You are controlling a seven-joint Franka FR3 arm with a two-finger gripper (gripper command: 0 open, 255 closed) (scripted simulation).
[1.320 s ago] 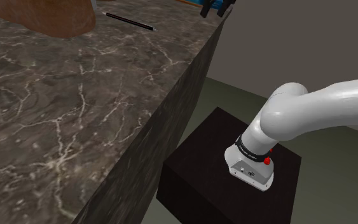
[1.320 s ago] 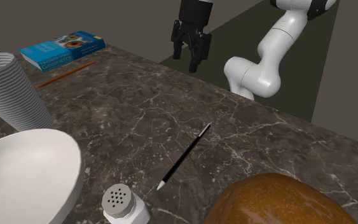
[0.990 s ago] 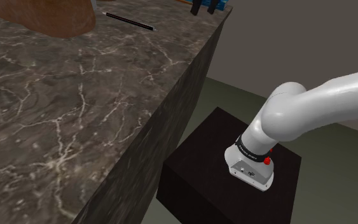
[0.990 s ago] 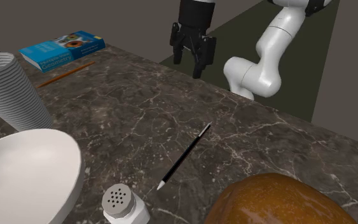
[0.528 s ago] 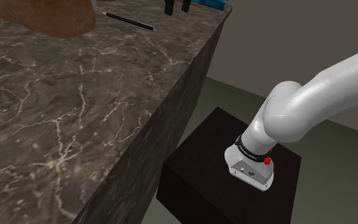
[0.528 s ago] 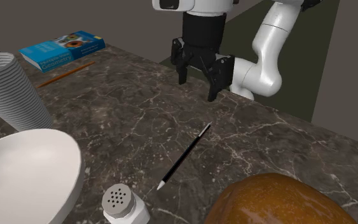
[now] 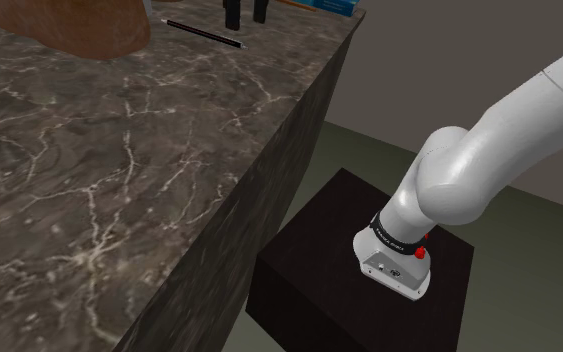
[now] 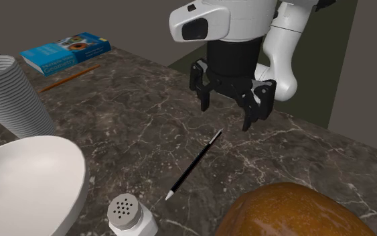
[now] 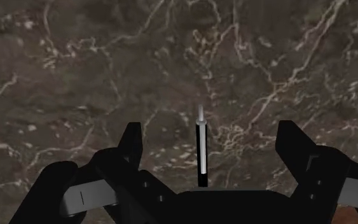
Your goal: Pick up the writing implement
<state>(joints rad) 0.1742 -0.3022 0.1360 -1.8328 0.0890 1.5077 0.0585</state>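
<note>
A thin black pen (image 8: 195, 163) with a pale tip lies flat on the dark marble countertop (image 8: 133, 121). My black gripper (image 8: 226, 114) hangs open a little above the pen's near end, fingers spread wide and holding nothing. In the wrist view the pen (image 9: 200, 151) lies on the marble midway between my two fingers (image 9: 130, 145), pointing away from the hand, with no contact. From the shoulder view the pen (image 7: 201, 32) shows near the counter's far edge, and my gripper (image 7: 245, 12) hovers just beyond it.
A blue book (image 8: 63, 51) and an orange pencil (image 8: 69, 77) lie at the counter's far left. A ribbed white cup (image 8: 9, 97), a white bowl (image 8: 26, 184), a salt shaker (image 8: 130, 216) and a brown loaf (image 8: 294, 211) crowd the near side. The counter edge (image 7: 289, 130) drops toward the black stand (image 7: 359, 270).
My gripper has travelled from beyond the counter's far edge in over the marble and lowered toward the pen's end, staying open. The pen has not moved.
</note>
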